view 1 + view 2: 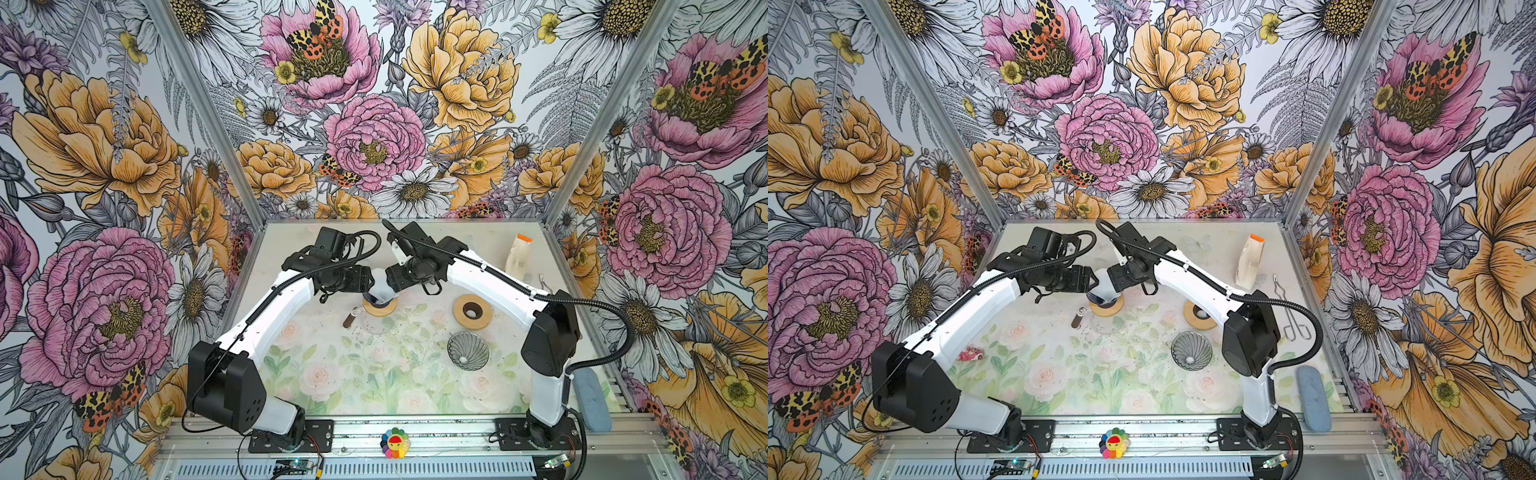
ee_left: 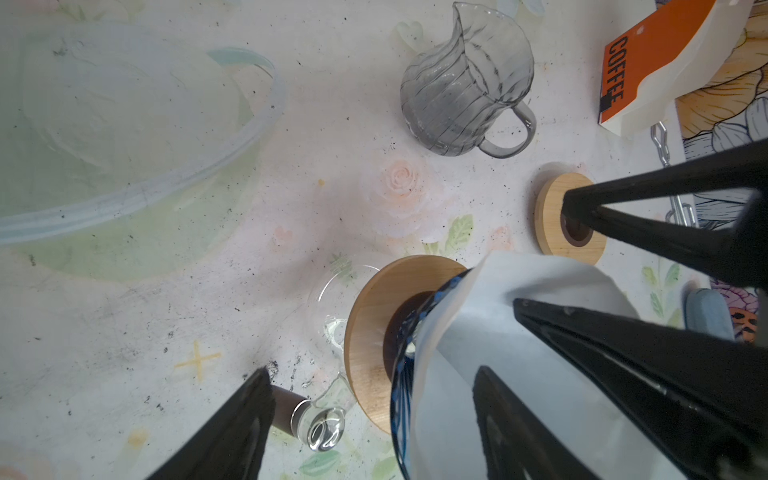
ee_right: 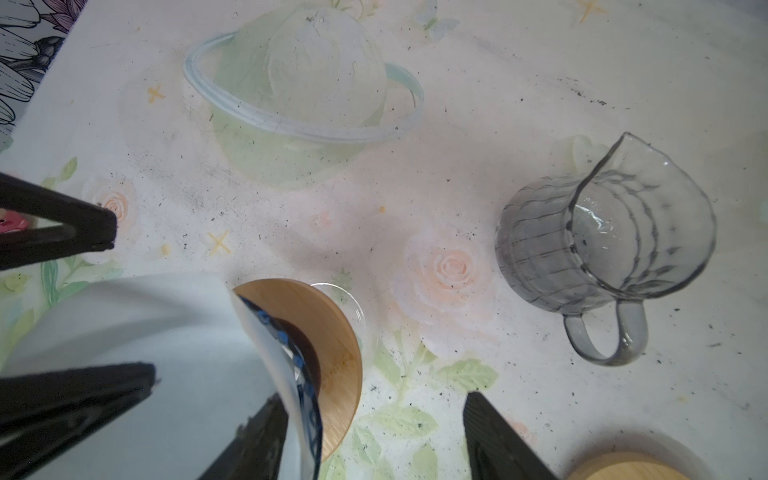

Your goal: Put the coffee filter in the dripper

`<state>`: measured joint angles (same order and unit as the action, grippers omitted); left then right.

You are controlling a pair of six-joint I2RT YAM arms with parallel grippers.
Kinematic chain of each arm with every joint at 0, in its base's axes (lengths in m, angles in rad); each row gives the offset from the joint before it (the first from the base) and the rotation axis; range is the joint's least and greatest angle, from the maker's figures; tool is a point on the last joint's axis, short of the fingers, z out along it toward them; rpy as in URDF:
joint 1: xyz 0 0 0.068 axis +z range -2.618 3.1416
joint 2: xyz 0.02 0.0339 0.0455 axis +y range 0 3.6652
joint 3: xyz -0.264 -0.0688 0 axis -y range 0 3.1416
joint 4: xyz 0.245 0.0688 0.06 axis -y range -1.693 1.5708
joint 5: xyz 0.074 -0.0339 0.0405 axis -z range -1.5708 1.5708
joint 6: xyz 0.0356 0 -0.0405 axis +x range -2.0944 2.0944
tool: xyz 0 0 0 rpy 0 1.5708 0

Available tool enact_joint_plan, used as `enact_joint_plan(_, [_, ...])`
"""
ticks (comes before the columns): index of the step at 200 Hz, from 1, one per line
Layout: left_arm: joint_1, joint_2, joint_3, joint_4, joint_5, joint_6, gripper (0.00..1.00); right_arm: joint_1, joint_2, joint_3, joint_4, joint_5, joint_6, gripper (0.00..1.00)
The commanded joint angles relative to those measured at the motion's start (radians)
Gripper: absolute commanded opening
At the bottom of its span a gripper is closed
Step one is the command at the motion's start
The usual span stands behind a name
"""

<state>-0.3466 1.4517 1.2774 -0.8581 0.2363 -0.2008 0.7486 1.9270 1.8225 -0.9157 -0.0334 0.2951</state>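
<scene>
The white paper coffee filter stands as an open cone in the blue glass dripper. The dripper sits in a wooden collar on a clear glass carafe. In both top views the two grippers meet over it, hiding most of the filter. My left gripper is open. One of its fingers is inside the filter and the other is out by the carafe's brown handle. My right gripper is open too, with one finger against the filter at the dripper's rim and the other over bare table.
A grey ribbed glass pitcher stands behind the dripper. To the right are a loose wooden ring, a grey ribbed glass cone, a bag of coffee, metal tongs and a blue pad. A pink toy lies left.
</scene>
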Motion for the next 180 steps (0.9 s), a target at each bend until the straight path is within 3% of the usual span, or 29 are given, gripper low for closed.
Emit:
enact_joint_plan(1, [-0.004, -0.013, 0.017, 0.007, 0.034, -0.042, 0.77, 0.011, -0.005, 0.028, 0.013, -0.034, 0.012, 0.69])
enact_joint_plan(56, [-0.007, -0.055, -0.033, 0.066, 0.081, -0.109, 0.78, 0.010, -0.034, -0.003, 0.037, -0.036, 0.035, 0.69])
enact_joint_plan(129, [-0.053, -0.086, -0.105, 0.089, 0.053, -0.177, 0.77, 0.008, -0.072, -0.046, 0.061, -0.031, 0.053, 0.69])
enact_joint_plan(180, [-0.036, -0.090, -0.122, 0.087, 0.044, -0.190, 0.75, 0.009, -0.092, -0.081, 0.061, -0.013, 0.053, 0.69])
